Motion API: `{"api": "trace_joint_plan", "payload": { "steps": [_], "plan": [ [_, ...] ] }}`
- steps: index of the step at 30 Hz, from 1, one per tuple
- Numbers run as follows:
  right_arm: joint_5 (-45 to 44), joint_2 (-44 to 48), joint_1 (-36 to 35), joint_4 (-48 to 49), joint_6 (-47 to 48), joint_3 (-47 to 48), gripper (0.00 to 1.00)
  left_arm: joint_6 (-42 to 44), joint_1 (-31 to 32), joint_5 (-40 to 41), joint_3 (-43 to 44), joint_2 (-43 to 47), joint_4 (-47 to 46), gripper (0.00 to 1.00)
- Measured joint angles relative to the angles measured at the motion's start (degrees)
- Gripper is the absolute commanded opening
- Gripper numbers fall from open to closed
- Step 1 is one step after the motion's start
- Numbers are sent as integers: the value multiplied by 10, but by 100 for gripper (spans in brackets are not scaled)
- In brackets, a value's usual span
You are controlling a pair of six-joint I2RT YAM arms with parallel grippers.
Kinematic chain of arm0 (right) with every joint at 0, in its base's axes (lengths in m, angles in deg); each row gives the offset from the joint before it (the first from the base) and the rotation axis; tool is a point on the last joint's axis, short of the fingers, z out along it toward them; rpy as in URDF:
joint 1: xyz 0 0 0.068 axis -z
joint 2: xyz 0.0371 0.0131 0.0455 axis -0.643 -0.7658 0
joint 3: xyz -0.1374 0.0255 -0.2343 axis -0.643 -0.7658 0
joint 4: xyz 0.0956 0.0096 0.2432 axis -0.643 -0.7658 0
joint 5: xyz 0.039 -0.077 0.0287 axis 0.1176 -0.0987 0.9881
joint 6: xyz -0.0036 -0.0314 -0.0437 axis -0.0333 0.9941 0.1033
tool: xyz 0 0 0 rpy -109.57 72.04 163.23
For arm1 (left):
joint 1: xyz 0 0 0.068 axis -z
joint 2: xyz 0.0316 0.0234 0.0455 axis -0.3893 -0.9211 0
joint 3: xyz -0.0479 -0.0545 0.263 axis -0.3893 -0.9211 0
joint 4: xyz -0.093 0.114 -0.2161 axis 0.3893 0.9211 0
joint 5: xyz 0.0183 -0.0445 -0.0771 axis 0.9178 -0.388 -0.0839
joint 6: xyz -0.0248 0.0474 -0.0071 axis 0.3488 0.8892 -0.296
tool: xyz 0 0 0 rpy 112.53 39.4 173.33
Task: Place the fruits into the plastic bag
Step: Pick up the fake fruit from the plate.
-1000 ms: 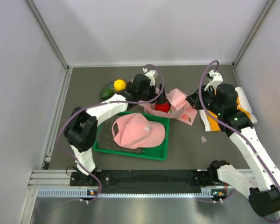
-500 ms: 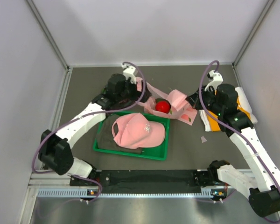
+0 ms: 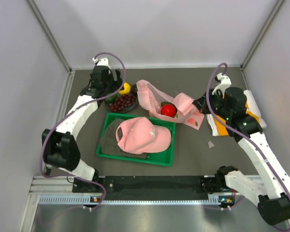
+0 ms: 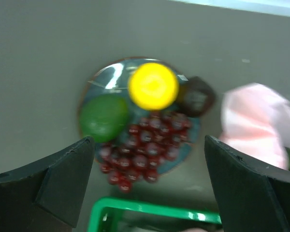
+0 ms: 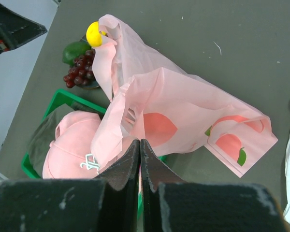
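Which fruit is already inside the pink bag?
The red round fruit and one green avocado lie in the plastic bag; the yellow citrus, other green avocado, dark brown fruit and grapes sit on the plate.

Count from all three views:
- Fruit: 1 red round fruit, 1 yellow citrus, 2 green avocados in sight, 1 dark brown round fruit, 1 bunch of dark red grapes. The single grapes are too blurred to count.
- 1 plate
- 1 plastic bag
- 1 green tray
- 1 pink cap
- 1 dark cloth
- 1 folded orange-and-white cloth
- 1 small scrap on the tabletop
- 2 arms and 2 tools: left tool, right tool
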Motion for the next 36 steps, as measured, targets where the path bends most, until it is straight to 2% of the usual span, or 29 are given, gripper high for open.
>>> {"api": "trace_joint_plan", "payload": {
  "steps": [4,11,27,36],
  "plan": [
    [-2,2,0,0,0,0,0,0,-28,30,15,-50,25,97],
    [-5,3,0,-1,2,0,0,-13,-82,26,15,-99,41,93],
    [-4,2,0,-2,2,0,0,-22,-122,-81,67,-223,45,94],
    [-4,2,0,-3,2,0,0,-26,-127,-111,98,-255,47,94]
  ]
}}
